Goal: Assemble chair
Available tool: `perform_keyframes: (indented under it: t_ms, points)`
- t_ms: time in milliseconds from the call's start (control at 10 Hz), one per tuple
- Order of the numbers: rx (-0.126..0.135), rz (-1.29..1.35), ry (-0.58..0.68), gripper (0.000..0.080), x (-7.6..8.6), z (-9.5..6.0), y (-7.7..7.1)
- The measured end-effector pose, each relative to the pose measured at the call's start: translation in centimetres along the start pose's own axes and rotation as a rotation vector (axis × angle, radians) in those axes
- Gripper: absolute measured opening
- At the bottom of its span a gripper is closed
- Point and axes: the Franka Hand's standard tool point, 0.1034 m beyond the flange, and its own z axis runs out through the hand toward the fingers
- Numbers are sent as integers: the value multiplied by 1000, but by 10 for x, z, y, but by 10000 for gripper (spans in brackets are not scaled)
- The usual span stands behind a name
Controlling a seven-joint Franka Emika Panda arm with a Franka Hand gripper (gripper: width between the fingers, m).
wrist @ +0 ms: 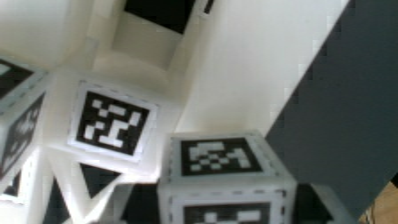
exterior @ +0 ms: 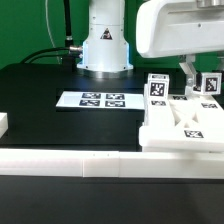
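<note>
Fingers (exterior: 187,72) of the gripper (exterior: 193,84) reach down from the white wrist housing at the exterior view's right, drawn nearly together around a tagged upright part (exterior: 210,84) of the chair (exterior: 180,125). The exterior view suggests a pinch on that post, but the contact itself is too small and shadowed to confirm. In the wrist view the picture is filled by white blocks (wrist: 222,165) bearing black-and-white tags, with the fingertips showing at the bottom edge on either side of a tagged block.

The chair assembly sits on the black table (exterior: 40,100) at the exterior view's right: a flat slotted panel with triangular cut-outs, and two tagged posts standing along its far side, the second one (exterior: 158,88) toward the exterior view's left. Its right end is cut off by the frame.

The marker board (exterior: 102,100) lies flat near the robot base (exterior: 105,45), almost touching the chair. A long white rail (exterior: 70,160) runs along the near table edge, just beside the panel. Bare black surface lies between the marker board and the rail.
</note>
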Motion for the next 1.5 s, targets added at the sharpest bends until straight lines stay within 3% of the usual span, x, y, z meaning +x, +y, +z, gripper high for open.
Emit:
perform_keyframes:
  t_ms: [200, 600, 1000, 1200, 1500]
  points:
    - [4, 70, 1, 284, 0, 0, 2]
    - [33, 551, 7, 284, 0, 0, 0]
    - [37, 801, 3, 284, 1, 0, 0]
    - [57, 1027, -3, 284, 1, 0, -3]
    - [64, 1319, -16, 284, 1, 1, -6]
